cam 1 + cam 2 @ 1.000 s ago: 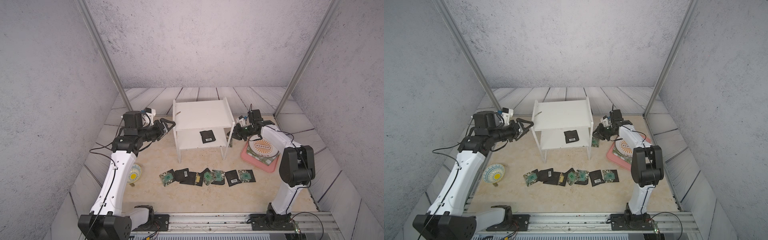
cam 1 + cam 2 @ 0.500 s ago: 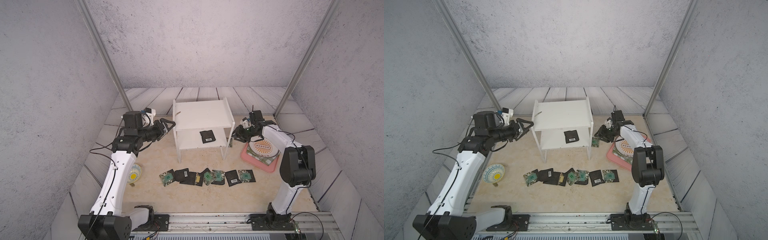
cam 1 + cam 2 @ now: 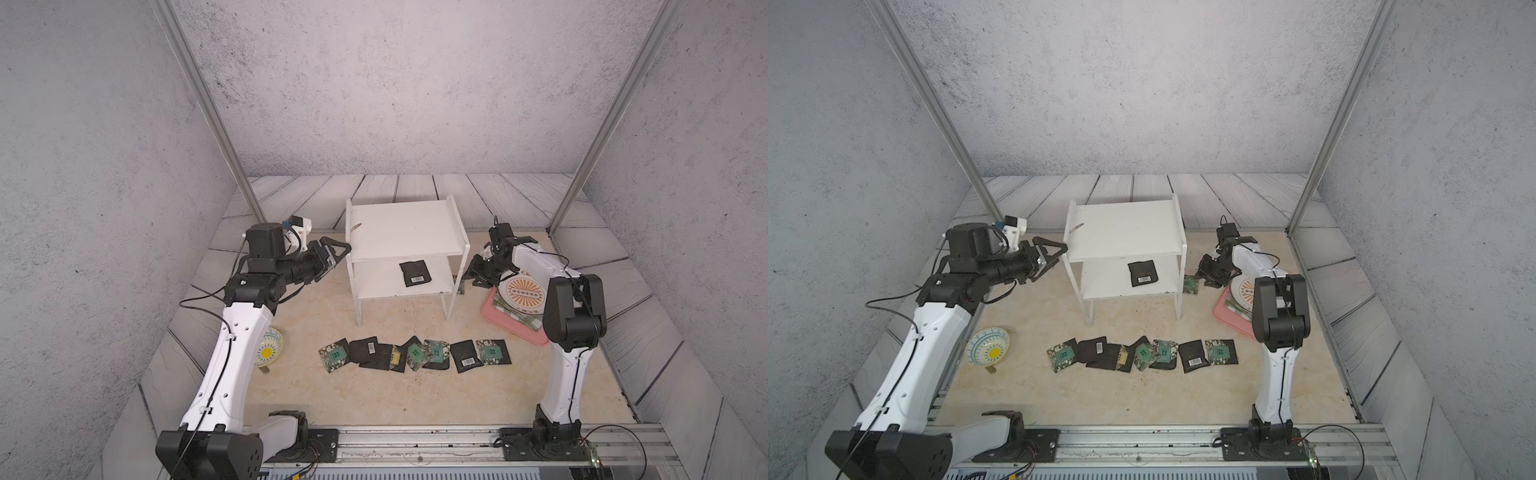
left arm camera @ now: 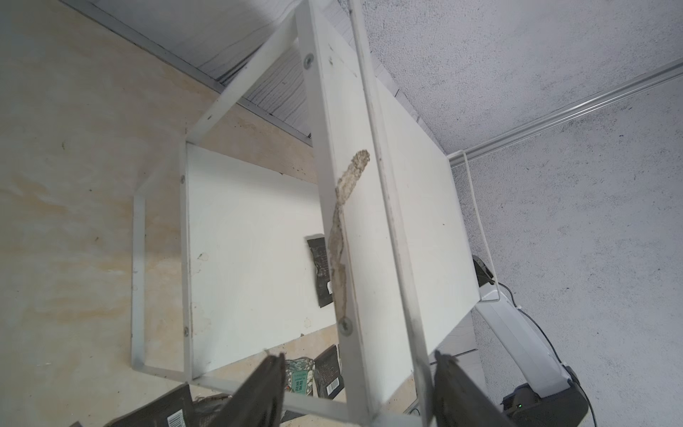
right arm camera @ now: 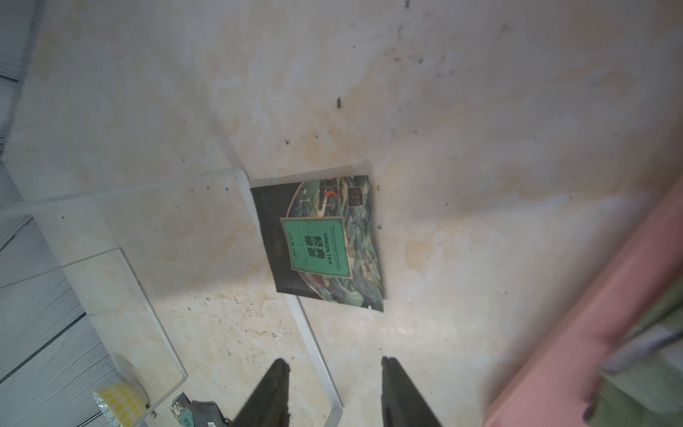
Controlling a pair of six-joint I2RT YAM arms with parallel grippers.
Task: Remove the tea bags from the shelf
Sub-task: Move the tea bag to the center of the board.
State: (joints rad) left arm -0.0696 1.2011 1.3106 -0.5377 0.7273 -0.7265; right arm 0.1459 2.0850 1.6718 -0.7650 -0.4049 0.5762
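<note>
The white shelf (image 3: 405, 232) (image 3: 1125, 228) stands mid-table. One black tea bag (image 3: 414, 273) (image 3: 1144, 273), barcode up, lies on its lower board. Another tea bag (image 3: 1190, 284) (image 5: 325, 240), green label up, lies on the floor by the shelf's right legs. Several more tea bags (image 3: 415, 353) (image 3: 1142, 353) form a row on the floor in front. My left gripper (image 3: 338, 247) (image 4: 358, 358) is open, astride the top edge of the shelf's left side panel. My right gripper (image 3: 473, 278) (image 5: 333, 362) hangs open and empty just right of the floor tea bag.
A pink tray (image 3: 505, 326) (image 5: 591, 314) with a round patterned plate (image 3: 524, 293) and a green checkered cloth sits right of the shelf, under my right arm. A small patterned bowl (image 3: 269, 347) (image 3: 987, 347) lies at the left beside my left arm.
My right gripper has opened, and the green-labelled tea bag now lies free on the floor by the shelf's right legs. The left arm has not moved.
</note>
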